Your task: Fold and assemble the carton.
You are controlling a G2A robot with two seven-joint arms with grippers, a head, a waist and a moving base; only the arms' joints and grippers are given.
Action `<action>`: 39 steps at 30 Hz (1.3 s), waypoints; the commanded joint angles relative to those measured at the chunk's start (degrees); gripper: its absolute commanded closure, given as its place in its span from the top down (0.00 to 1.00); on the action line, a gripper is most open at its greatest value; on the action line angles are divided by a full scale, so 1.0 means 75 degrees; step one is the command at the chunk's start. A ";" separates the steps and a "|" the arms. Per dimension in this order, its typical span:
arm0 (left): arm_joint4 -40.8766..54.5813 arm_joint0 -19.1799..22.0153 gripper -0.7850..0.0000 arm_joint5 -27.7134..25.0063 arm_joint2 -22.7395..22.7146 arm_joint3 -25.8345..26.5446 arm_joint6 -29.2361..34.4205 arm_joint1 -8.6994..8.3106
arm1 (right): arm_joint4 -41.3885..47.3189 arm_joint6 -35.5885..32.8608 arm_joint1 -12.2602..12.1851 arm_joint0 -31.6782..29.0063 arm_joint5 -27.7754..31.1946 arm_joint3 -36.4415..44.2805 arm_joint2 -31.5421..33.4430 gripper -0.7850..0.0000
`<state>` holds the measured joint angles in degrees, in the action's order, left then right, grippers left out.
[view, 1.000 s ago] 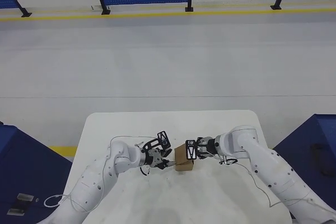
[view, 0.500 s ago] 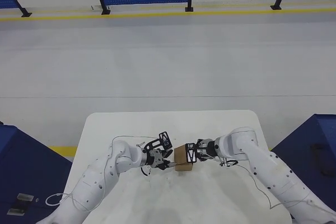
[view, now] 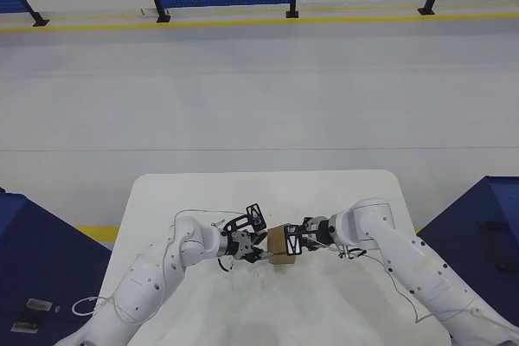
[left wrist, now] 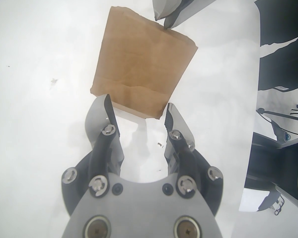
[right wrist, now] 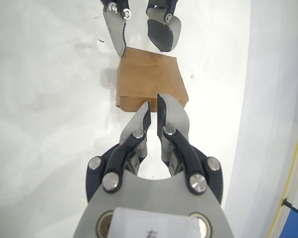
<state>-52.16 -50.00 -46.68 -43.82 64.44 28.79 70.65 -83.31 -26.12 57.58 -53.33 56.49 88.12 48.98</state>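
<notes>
A small brown carton (view: 281,244) lies flat on the white table (view: 199,199), between my two grippers. In the left wrist view the carton (left wrist: 141,68) has a creased flap at its near end, and my left gripper (left wrist: 138,101) stands open with a fingertip at each side of that end. From the opposite side my right gripper (right wrist: 154,100) presses against the carton's (right wrist: 150,75) other edge, its jaws almost together. From above, the left gripper (view: 260,245) and right gripper (view: 297,243) face each other across the carton.
Blue bins stand on the floor to the left (view: 17,251) and right (view: 493,216) of the table. The table's curved edge (right wrist: 241,125) runs well away from the right gripper. A thin cable (view: 190,214) trails along the left arm.
The right gripper has barely moved at the carton's edge and its fingers have stayed almost together there. The carton has shifted slightly toward the left gripper, which has hardly moved.
</notes>
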 commanded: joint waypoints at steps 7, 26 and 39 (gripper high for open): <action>0.0113 0.0018 0.49 -0.0143 -0.0013 -0.0086 -0.0018 -0.0004 | -0.0158 0.0086 0.0035 0.0043 -0.0028 -0.0135 -0.0102 0.04; 0.0383 0.0161 0.48 -0.0421 0.0046 -0.0385 0.0134 0.0012 | -0.0157 0.0140 0.0097 0.0135 -0.0033 -0.0304 -0.0158 0.00; 0.0401 0.0301 0.50 -0.0412 0.0271 -0.0578 0.0289 0.0091 | -0.0136 0.0121 0.0118 0.0157 -0.0011 -0.0473 -0.0147 0.00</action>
<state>-49.16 -47.82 -49.76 -41.88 60.23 31.05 71.29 -84.22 -25.22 58.46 -52.16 56.34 84.63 47.90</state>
